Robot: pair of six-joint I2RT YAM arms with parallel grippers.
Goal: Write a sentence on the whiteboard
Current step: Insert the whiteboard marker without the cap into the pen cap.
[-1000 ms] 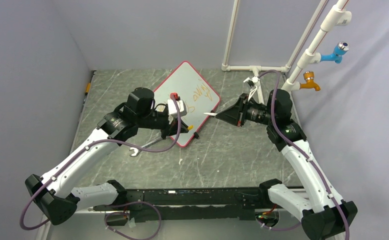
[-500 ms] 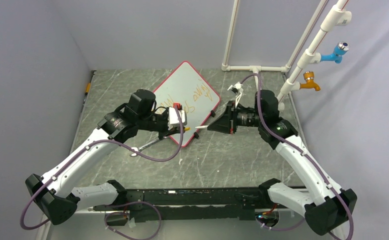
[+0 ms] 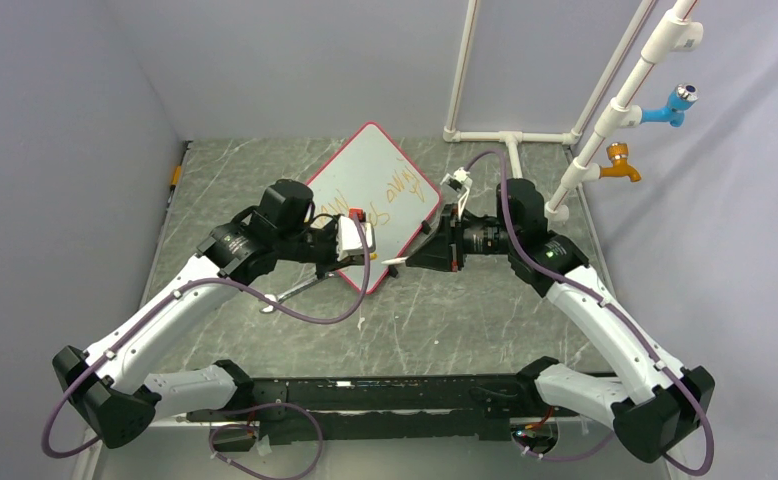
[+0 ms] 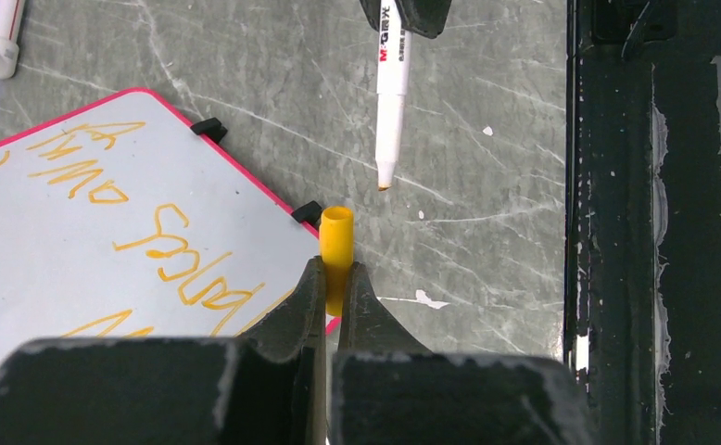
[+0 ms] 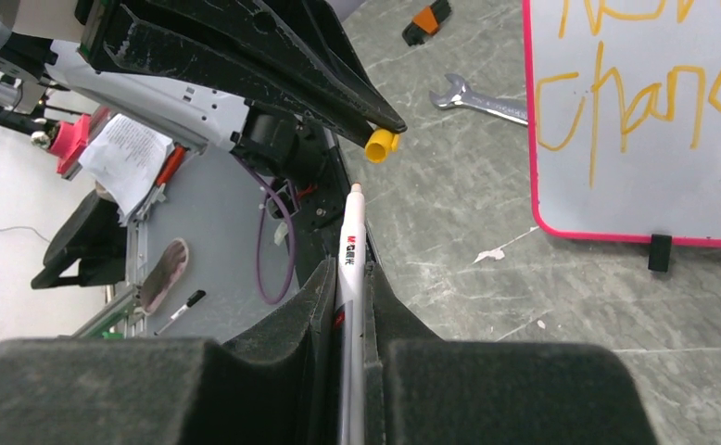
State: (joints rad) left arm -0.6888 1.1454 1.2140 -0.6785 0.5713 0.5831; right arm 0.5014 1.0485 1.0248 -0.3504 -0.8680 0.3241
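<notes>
The whiteboard (image 3: 370, 175), red-framed, lies tilted at the back middle of the table, with the sentence (image 3: 397, 188) on it in slanted orange handwriting (image 4: 176, 264) (image 5: 616, 93). My left gripper (image 3: 357, 262) (image 4: 336, 278) is shut on a yellow marker cap (image 4: 335, 243) just off the board's near edge. The cap's open end faces outward. My right gripper (image 3: 420, 255) (image 5: 349, 278) is shut on a white marker (image 5: 351, 236) (image 4: 389, 102). The marker's bare tip points at the cap (image 5: 380, 145) with a short gap between them.
A steel wrench (image 3: 290, 293) (image 5: 477, 97) lies on the table under the left arm. White pipes (image 3: 510, 135) with a blue tap (image 3: 673, 105) and an orange tap (image 3: 620, 160) stand at the back right. A black rail (image 4: 616, 232) runs along the near edge.
My right arm has swung left with the marker, bringing its tip close to the cap. The left gripper with the cap has stayed nearly in place.
</notes>
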